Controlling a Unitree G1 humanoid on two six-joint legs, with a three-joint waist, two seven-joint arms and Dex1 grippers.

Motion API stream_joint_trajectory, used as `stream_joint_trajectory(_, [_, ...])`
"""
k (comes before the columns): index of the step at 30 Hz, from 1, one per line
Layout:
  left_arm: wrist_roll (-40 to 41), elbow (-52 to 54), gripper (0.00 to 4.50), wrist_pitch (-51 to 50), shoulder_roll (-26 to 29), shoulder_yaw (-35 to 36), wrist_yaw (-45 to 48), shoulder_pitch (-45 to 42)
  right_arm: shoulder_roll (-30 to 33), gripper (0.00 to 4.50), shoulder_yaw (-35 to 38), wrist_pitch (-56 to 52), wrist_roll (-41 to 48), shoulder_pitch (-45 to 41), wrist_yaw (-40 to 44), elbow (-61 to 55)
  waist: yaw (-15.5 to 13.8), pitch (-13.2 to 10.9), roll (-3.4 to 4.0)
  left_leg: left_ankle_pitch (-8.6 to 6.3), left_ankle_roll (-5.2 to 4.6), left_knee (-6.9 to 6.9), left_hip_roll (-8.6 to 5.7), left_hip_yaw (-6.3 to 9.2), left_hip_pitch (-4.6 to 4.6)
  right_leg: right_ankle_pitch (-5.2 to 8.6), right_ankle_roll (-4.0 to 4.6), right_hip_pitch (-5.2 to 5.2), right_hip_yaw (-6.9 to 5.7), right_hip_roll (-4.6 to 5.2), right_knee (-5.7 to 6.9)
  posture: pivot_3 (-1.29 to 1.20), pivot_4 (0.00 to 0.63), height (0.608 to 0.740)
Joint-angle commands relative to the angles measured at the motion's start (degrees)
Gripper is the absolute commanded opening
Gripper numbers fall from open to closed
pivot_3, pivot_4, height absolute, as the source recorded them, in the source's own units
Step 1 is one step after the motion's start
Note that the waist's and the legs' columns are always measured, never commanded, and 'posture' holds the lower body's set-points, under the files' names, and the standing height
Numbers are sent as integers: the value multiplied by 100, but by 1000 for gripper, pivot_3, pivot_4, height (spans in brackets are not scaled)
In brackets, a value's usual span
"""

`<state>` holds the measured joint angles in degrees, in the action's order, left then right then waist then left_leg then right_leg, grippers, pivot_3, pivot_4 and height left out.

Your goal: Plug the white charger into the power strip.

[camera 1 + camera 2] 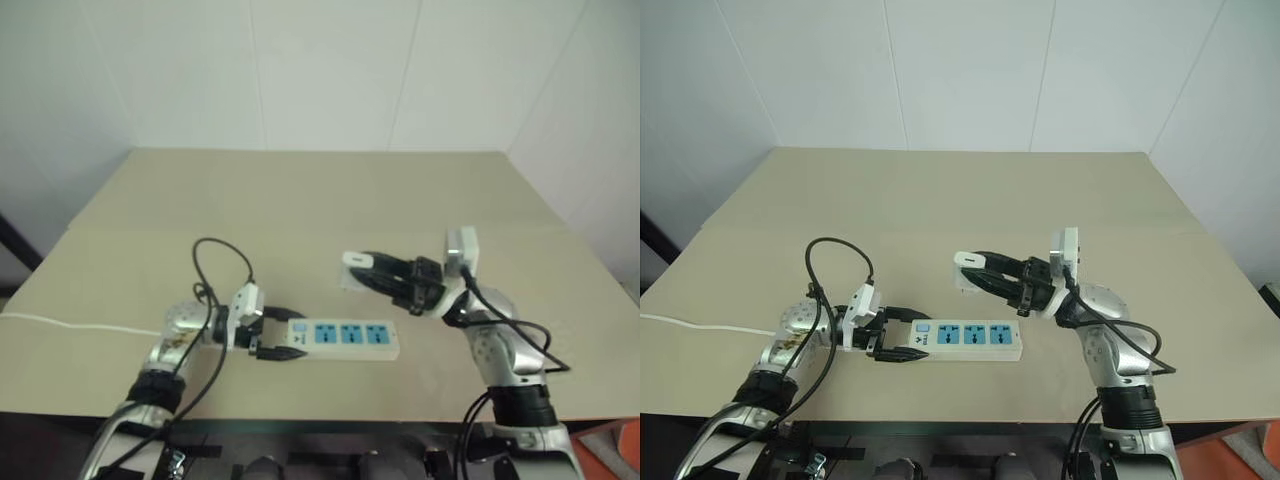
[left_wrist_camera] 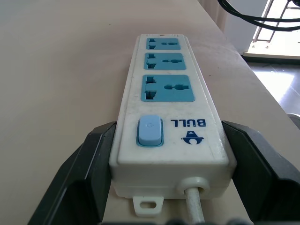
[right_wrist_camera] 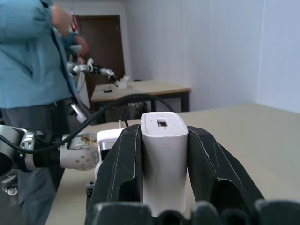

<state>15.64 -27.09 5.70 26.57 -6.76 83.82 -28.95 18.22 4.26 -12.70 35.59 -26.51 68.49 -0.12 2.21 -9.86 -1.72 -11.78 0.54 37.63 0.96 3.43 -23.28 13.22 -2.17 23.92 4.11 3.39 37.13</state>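
A beige table [image 1: 320,200] stands against white panelled walls [image 1: 330,70]; a dark door [image 3: 101,51] beyond.

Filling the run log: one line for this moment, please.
left gripper: jaws shut on power strip cord end, strip flat on table | right gripper: jaws shut on white charger, held above table | charger not yet plugged in

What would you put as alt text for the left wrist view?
The left gripper clamps the cord end of a white power strip lying on a tan table. A light blue switch sits nearest, then three blue sockets in a row.
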Motion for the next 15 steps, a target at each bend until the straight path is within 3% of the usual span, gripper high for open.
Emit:
stream_joint_trajectory(1, [-73, 243, 3235, -31, 92, 15, -186, 55, -173, 1112, -138, 503, 63, -49, 591, 370, 6, 0, 0, 0, 0, 0, 1, 0, 1, 0, 0, 0, 0, -1, 0, 0, 150, 740])
stream_joint_trajectory(15, [-157, 268, 3235, 114, 109, -80, -319, 135, -595, 1112, -618, 1212, -452, -567, 1226, 1852, 12, 0, 1, 0, 0, 0, 0, -1, 4, -1, 1, 0, 1, -1, 2, 0, 150, 740])
